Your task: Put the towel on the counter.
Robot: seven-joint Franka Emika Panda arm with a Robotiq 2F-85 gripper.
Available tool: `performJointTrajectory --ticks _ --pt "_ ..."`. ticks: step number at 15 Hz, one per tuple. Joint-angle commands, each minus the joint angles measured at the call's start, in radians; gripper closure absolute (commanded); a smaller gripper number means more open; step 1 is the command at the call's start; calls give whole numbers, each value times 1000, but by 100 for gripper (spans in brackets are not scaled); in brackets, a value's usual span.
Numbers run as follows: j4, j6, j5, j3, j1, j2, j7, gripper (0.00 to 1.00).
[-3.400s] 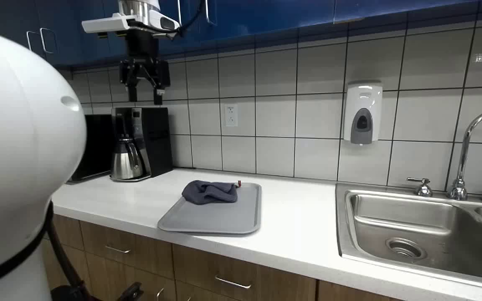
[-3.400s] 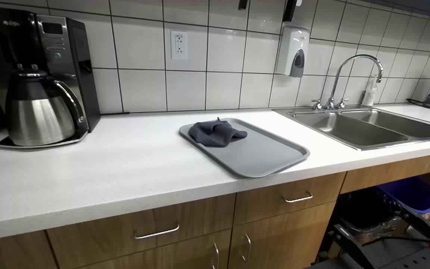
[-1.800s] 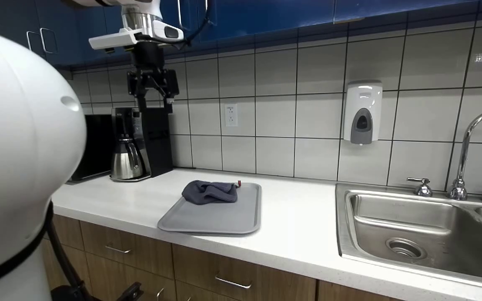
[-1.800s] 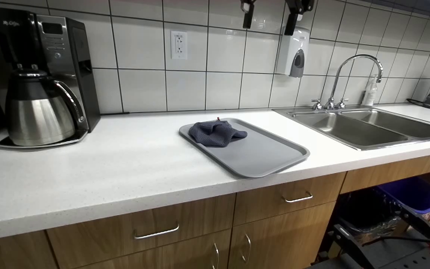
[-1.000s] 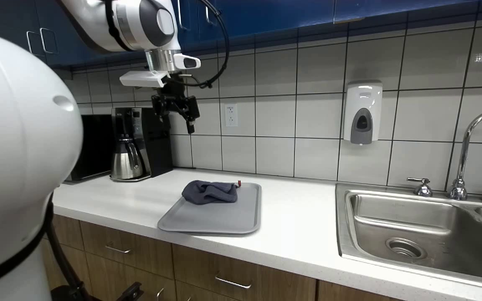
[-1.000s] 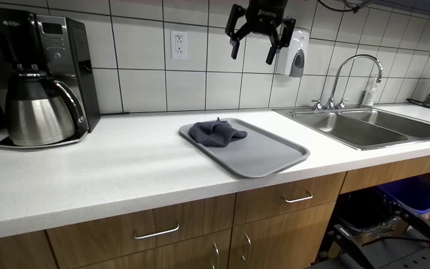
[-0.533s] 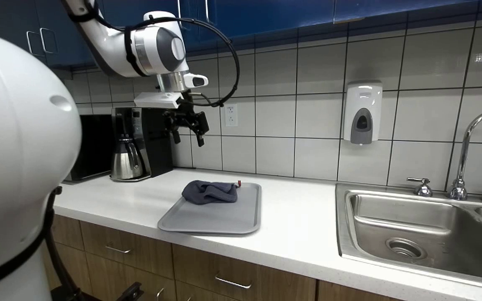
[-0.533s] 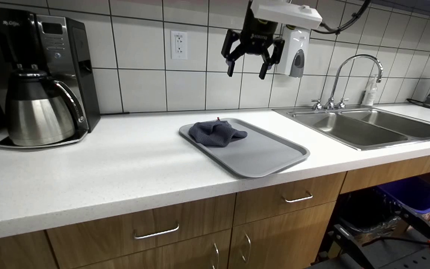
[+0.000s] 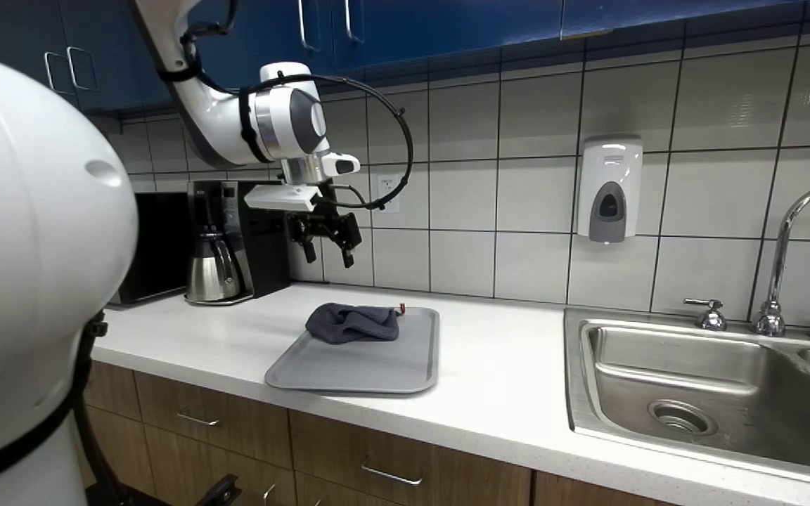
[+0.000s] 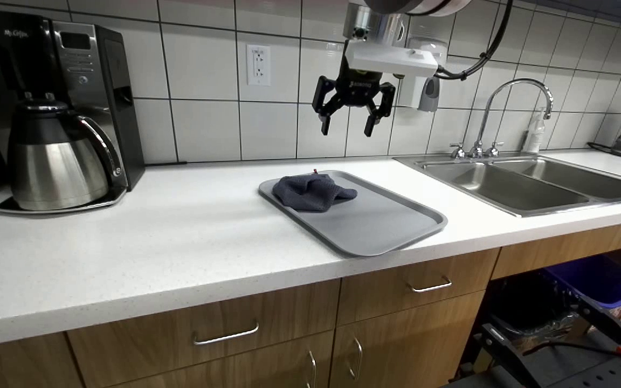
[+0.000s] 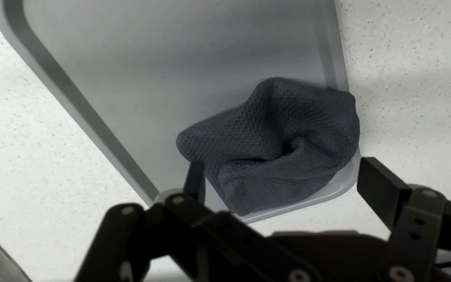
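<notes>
A crumpled dark grey-blue towel (image 9: 353, 324) lies on a grey tray (image 9: 370, 369) on the white counter (image 9: 496, 365). Both also show in an exterior view, the towel (image 10: 312, 193) at the far-left corner of the tray (image 10: 386, 223). My gripper (image 9: 329, 261) hangs open and empty, pointing down, above the towel and apart from it. It also shows in an exterior view (image 10: 347, 132). In the wrist view the towel (image 11: 272, 133) lies ahead of the spread fingertips of the gripper (image 11: 281, 166), at a rounded tray corner.
A coffee maker (image 9: 261, 239) with a steel carafe (image 10: 62, 175) stands on the counter near the wall. A sink (image 9: 672, 365) with a faucet (image 9: 785, 246) is on the right. A soap dispenser (image 9: 610, 190) hangs on the tiled wall. A small red thing (image 9: 402, 308) is beside the towel.
The arm has come down from high up and moved to the right in an exterior view, bringing the open gripper closer above the towel. The towel and the tray have not moved.
</notes>
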Motion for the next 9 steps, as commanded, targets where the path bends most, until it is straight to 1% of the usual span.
performJointTrajectory --ticks 1,5,9 --pt "61 26 -18 -29 29 83 58 0" --pt "106 65 -6 -60 66 162 97 0" --pt "166 85 -11 -104 121 244 155 0"
